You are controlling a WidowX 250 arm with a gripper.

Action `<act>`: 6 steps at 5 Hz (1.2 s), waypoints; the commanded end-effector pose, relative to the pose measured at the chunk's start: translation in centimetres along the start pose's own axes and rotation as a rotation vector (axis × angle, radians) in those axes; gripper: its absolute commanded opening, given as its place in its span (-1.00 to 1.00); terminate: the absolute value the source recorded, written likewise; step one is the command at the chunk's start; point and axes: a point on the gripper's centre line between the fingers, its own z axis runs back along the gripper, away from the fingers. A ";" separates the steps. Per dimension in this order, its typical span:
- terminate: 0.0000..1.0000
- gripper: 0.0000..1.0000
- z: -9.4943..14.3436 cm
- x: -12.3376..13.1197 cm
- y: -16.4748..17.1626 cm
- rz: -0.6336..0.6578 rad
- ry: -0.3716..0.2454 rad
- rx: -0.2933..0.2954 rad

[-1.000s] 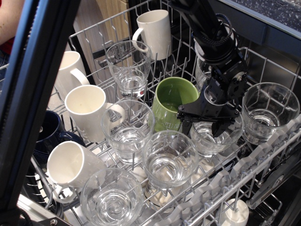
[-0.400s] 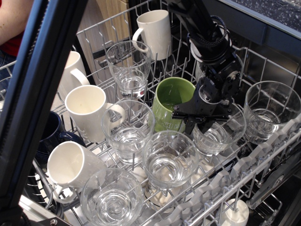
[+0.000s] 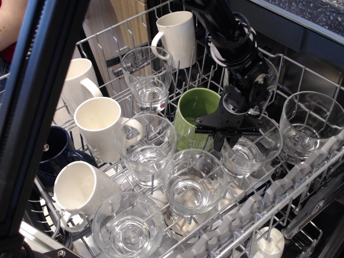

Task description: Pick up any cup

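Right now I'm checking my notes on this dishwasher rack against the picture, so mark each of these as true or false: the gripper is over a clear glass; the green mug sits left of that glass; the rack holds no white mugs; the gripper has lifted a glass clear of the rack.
1. The gripper is at the rim of a clear glass. True.
2. The green mug sits left of that glass in this view. True.
3. The rack holds no white mugs. False: several are there, such as the white mug at the back.
4. The gripper has lifted a glass clear of the rack. False: the glass sits in the rack.
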 end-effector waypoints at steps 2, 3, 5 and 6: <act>-1.00 -1.00 4.7 1.0 1.4 -0.087 0.009 -0.123; -1.00 -1.00 6.2 0.6 1.1 -0.100 0.029 -0.126; -1.00 -1.00 10.3 0.8 0.6 -0.158 0.046 -0.207; -1.00 -1.00 12.4 1.6 0.9 -0.173 0.042 -0.223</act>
